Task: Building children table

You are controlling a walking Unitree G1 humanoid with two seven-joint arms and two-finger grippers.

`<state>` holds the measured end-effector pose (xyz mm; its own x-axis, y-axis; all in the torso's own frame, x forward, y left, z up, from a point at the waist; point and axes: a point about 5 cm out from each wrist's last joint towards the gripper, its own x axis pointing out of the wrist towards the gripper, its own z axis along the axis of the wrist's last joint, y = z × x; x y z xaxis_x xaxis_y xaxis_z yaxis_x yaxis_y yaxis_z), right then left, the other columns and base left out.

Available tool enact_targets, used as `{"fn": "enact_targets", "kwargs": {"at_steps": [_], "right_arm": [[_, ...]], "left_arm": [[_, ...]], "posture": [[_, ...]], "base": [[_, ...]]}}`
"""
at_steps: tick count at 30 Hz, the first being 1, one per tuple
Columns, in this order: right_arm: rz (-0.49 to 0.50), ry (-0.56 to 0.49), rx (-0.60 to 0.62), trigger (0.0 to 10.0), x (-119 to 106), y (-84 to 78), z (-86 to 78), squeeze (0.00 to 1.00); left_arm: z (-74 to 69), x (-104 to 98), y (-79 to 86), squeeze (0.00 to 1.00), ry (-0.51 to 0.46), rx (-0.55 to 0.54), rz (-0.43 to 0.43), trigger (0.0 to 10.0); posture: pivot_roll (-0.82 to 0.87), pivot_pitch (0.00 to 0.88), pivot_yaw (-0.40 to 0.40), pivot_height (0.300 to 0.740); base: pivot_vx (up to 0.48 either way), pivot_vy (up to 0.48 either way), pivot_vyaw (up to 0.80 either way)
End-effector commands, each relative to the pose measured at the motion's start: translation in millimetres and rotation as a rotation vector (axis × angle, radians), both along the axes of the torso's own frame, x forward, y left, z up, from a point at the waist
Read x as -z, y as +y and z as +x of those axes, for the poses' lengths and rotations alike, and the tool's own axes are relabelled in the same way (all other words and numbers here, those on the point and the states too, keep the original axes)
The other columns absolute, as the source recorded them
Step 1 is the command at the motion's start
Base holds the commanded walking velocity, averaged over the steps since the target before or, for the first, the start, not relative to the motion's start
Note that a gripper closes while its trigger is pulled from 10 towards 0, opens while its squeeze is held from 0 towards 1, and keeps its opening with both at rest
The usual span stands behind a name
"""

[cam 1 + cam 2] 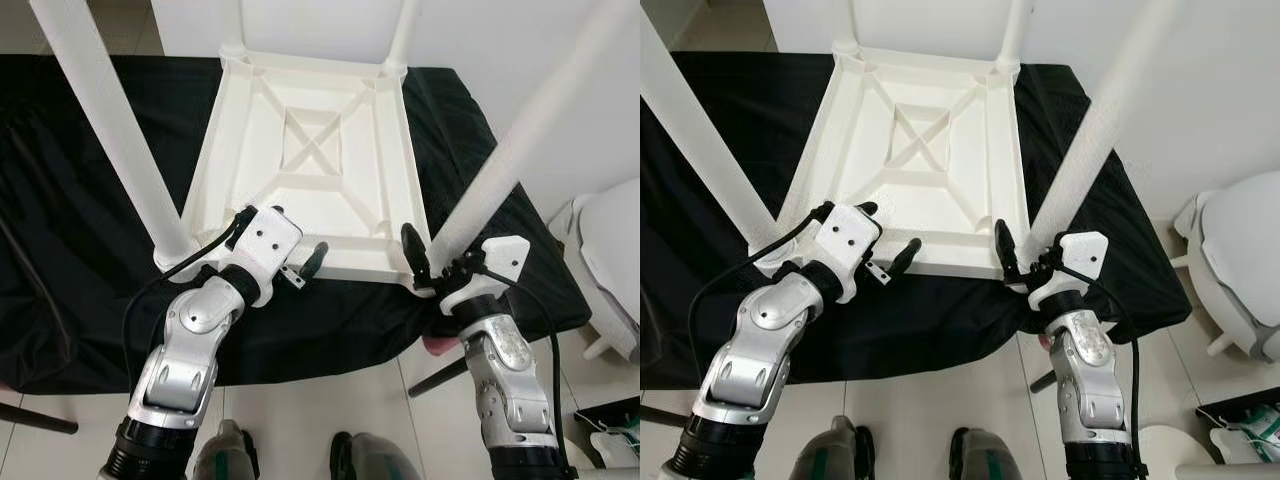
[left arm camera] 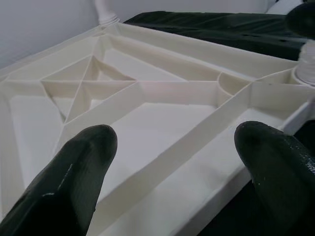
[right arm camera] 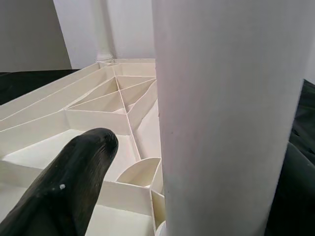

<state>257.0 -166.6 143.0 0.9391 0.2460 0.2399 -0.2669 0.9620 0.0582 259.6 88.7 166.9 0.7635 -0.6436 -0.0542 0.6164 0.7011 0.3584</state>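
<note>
White table (image 1: 315,150) lies upside down on black cloth (image 1: 80,200), legs up. Left gripper (image 1: 285,250) open at its near edge. Right gripper (image 1: 430,262) straddles the near right leg (image 1: 520,150).

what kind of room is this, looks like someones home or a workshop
Probably a room in a home, used for assembly. A white plastic children's table lies upside down with its legs up on a black cloth-covered table, over pale glossy floor tiles, with a plain white wall behind.
</note>
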Motion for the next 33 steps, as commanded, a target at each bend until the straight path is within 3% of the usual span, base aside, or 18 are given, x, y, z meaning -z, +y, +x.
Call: {"fn": "enact_targets", "kwargs": {"at_steps": [1, 8, 15, 25, 31, 33], "right_arm": [[0.003, 0.008, -0.023, 10.0, 0.8, 1.6, 0.3, 0.0], [-0.005, -0.001, 0.031, 10.0, -0.8, -8.6, -1.0, 0.0], [0.007, 0.008, 0.057, 10.0, 0.8, -12.8, -6.0, 0.0], [0.018, -0.002, 0.062, 10.0, -2.1, -11.7, -9.1, 0.0], [0.024, 0.001, 0.065, 10.0, -1.2, -10.1, -11.5, 0.0], [0.026, 0.003, 0.068, 10.0, -0.8, -9.9, -12.2, 0.0]], "left_arm": [[-5.5, 7.0, -7.0, 0.0, 0.037, 0.099, 0.015, 10.0], [-9.9, 11.6, -19.9, 0.0, 0.046, 0.23, 0.048, 10.0], [-7.3, 15.8, -25.7, 0.0, 0.049, 0.263, 0.071, 10.0], [18.0, 19.5, -29.8, 0.0, 0.043, 0.164, 0.161, 10.0], [21.9, 24.2, -35.2, 0.0, 0.111, 0.169, 0.182, 10.0], [23.8, 31.3, -37.4, 0.0, 0.161, 0.166, 0.23, 10.0]], "posture": [[-0.06, 0.073, -0.047, 0.74], [-0.08, 0.079, -0.045, 0.74], [-0.09, 0.081, -0.041, 0.74], [-0.11, 0.088, -0.022, 0.74], [-0.12, 0.09, -0.015, 0.74], [-0.12, 0.092, -0.011, 0.74]], "base": [[0.0, 0.0, 0.0], [0.0, 0.0, 0.0], [0.0, 0.0, 0.0], [0.0, 0.0, 0.0], [0.0, 0.0, 0.0], [0.0, 0.0, 0.0]]}}
